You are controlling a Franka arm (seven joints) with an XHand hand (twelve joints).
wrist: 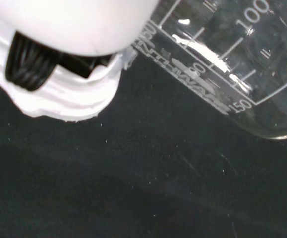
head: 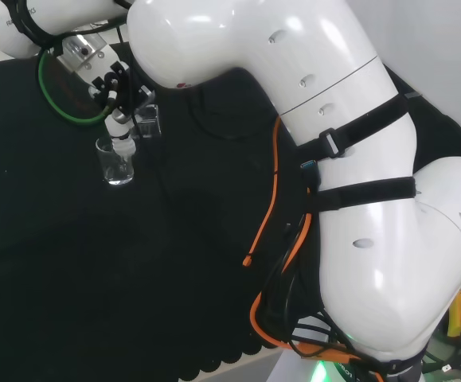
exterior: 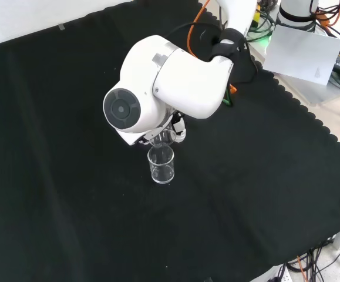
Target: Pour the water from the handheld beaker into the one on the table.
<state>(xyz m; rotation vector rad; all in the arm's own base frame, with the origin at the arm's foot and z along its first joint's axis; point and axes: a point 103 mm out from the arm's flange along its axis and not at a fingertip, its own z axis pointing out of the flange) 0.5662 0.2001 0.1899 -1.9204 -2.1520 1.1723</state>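
Fingers (head: 117,102) clamp a tilted beaker (head: 146,119) in head view; front view shows the table beaker (exterior: 161,164) upright.

- On the beaker (wrist: 242,64) I hold, white scale marks read 100, 50 and 150.
- The other print on it is too blurred to read.

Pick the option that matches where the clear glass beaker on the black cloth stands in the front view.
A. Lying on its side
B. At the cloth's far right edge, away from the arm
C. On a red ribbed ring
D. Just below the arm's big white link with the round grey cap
D: the clear glass beaker on the cloth stands upright directly under the white link with the grey cap, on the bare black cloth.
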